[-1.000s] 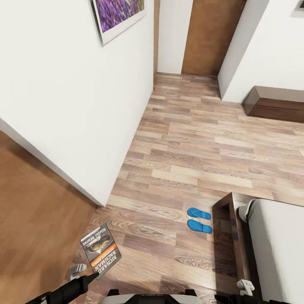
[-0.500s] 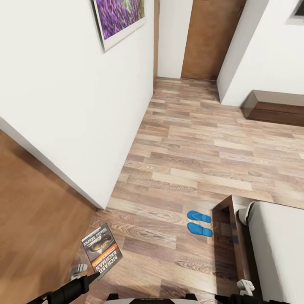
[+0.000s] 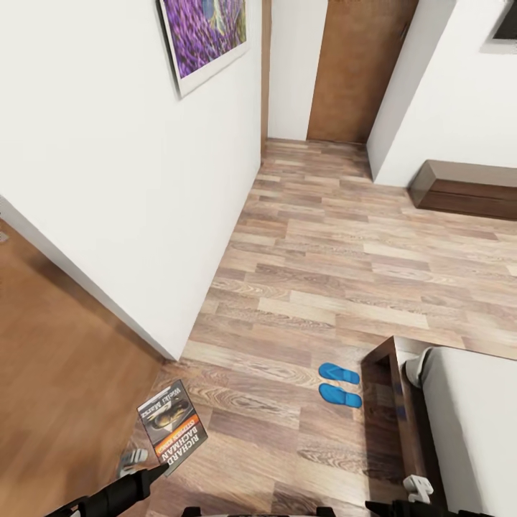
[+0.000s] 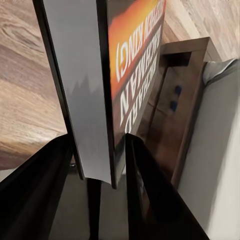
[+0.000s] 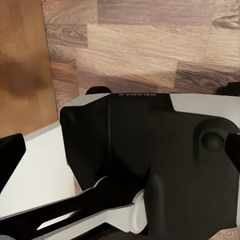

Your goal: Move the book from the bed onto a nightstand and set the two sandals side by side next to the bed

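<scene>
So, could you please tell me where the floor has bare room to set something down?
Bare planks stretch from the sandals towards the door and the bench cabinet. It is crowded between the sandals and the bed.

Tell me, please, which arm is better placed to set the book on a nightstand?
The left. Its pincer already grips the book by its lower edge, cover upside down. The right pincer hangs beside the bed, holding nothing I can see. The sandals already lie paired by the bed.
</scene>
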Motion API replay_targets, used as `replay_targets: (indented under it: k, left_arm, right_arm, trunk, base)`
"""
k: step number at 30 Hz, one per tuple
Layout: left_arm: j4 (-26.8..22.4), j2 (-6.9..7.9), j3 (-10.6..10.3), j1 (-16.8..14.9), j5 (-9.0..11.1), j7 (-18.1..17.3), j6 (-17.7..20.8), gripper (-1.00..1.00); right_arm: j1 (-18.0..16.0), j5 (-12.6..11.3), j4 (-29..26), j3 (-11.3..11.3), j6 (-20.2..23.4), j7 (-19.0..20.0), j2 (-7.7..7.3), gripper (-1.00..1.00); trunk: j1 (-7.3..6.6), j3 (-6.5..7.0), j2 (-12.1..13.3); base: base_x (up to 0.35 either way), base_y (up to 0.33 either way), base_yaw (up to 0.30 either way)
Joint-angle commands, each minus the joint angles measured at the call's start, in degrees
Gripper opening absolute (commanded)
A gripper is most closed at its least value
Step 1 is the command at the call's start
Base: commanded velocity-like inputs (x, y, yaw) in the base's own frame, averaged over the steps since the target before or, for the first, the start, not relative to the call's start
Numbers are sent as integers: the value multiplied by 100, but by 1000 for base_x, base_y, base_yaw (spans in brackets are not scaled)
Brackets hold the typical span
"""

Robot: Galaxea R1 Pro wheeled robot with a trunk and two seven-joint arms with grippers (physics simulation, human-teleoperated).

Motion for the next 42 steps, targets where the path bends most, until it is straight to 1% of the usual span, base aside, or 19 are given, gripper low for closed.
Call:
replay_targets:
  k: [1, 9, 14, 17, 30, 42]
  left_arm:
    - [8, -2, 44, -4, -45, -14, -35, -100]
    - [8, -11, 40, -4, -45, -14, -35, -100]
    - [8, -12, 39, -4, -45, -14, -35, -100]
    - [8, -12, 39, -4, -45, -14, -35, -100]
    - [8, -21, 39, -4, -45, -20, -34, -100]
    - [8, -63, 39, -2, -45, -14, -35, -100]
  right_arm:
    - [-2, -57, -3, 26, 49, 1, -6, 100]
    - [-2, -55, -2, 25, 38, 1, -6, 100]
    - [-2, -56, 5, 25, -287, 1, -6, 100]
    - [-2, -56, 5, 26, -331, 1, -6, 100]
    - [-2, -60, 2, 18, -355, 1, -6, 100]
    - [-2, -60, -3, 15, -355, 4, -6, 100]
  trunk:
    - [3, 2, -9]
    - [3, 75, -9]
    - [3, 121, -9]
    - [3, 149, -9]
    - [3, 268, -9]
    - [3, 378, -9]
  base:
    - [0, 0, 0]
    - [0, 0, 0]
    - [0, 0, 0]
    - [0, 0, 0]
    - [0, 0, 0]
    - [0, 0, 0]
